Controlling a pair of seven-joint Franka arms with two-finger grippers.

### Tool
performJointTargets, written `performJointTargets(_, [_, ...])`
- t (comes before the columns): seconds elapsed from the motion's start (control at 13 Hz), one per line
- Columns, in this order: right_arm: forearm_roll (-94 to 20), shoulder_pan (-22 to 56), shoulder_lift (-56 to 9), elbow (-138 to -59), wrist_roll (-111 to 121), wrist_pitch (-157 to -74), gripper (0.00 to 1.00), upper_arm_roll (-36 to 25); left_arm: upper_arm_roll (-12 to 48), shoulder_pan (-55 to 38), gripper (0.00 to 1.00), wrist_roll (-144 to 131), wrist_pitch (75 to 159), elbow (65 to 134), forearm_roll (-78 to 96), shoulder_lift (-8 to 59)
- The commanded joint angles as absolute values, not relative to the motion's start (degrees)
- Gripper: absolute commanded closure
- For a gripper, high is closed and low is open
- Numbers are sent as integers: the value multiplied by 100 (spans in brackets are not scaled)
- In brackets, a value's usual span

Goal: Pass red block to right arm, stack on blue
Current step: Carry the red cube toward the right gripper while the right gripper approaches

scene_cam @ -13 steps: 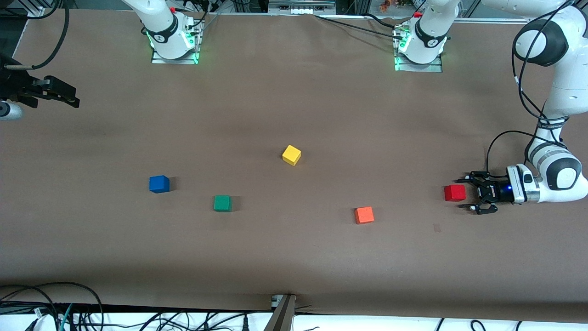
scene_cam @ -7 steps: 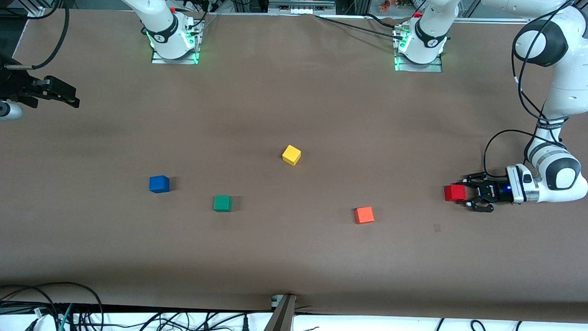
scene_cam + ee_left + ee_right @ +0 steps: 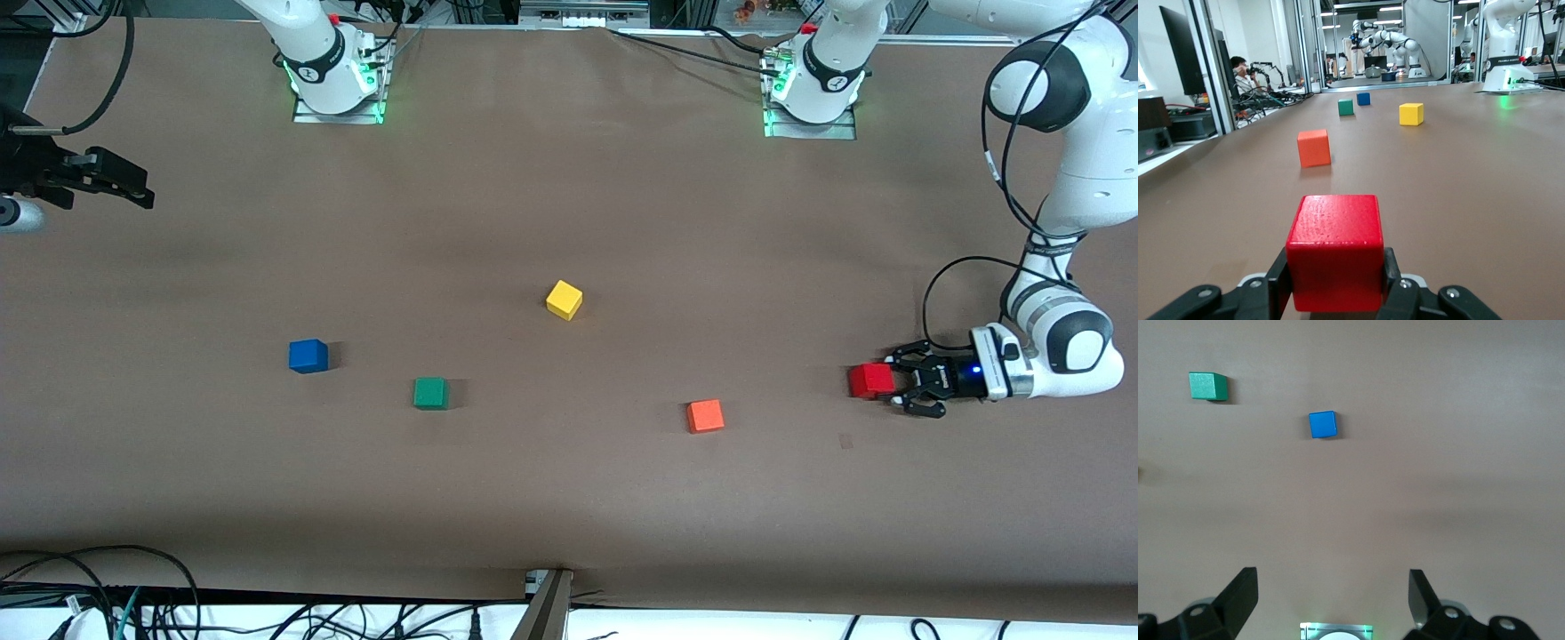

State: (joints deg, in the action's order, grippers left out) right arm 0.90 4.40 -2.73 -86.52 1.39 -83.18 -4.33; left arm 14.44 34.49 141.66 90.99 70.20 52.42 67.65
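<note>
Five cubes on brown table (image 3: 569, 498), lab benches around; left gripper (image 3: 900, 392), low at left arm's end, clamps red block (image 3: 869, 380); right gripper (image 3: 133, 188) waits, fingers spread, empty; blue cube (image 3: 308, 356) toward right arm's end.

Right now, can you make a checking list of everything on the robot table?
Surface: brown table, flat.
Job's things: red block clamped in the left gripper at the left arm's end; blue block sits alone toward the right arm's end.
Clutter: green block, yellow block, orange block, each apart.
Grippers: right gripper open, waiting over the table edge.
Cables: loose wires along the front edge.
Surroundings: lab benches; seated person.
</note>
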Motion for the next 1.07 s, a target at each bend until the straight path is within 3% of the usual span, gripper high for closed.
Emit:
performJointTargets(0.0, [105, 492, -430, -8543, 150, -8209, 0, -369, 1485, 3182, 100, 13347, 9062, 6961, 5624, 6689])
performJointTargets(0.23, [18, 510, -571, -8552, 132, -8218, 0, -360, 2072, 3059, 100, 12632, 9123, 6882, 5599, 6627])
performJointTargets(0.38, [-192, 501, -589, -8560, 175, -8209, 0, -369, 2144, 2578, 100, 11789, 9149, 6812, 5651, 6505])
performJointTargets(0.69, [-1474, 439, -1115, -8552, 211, -8218, 0, -422, 2627, 2049, 100, 10612, 9254, 6223, 5853, 6504])
performJointTargets(1.0, [-2676, 396, -1554, -8552, 228, -8271, 0, -431, 3645, 1698, 100, 9864, 10666, 6126, 6081, 6425])
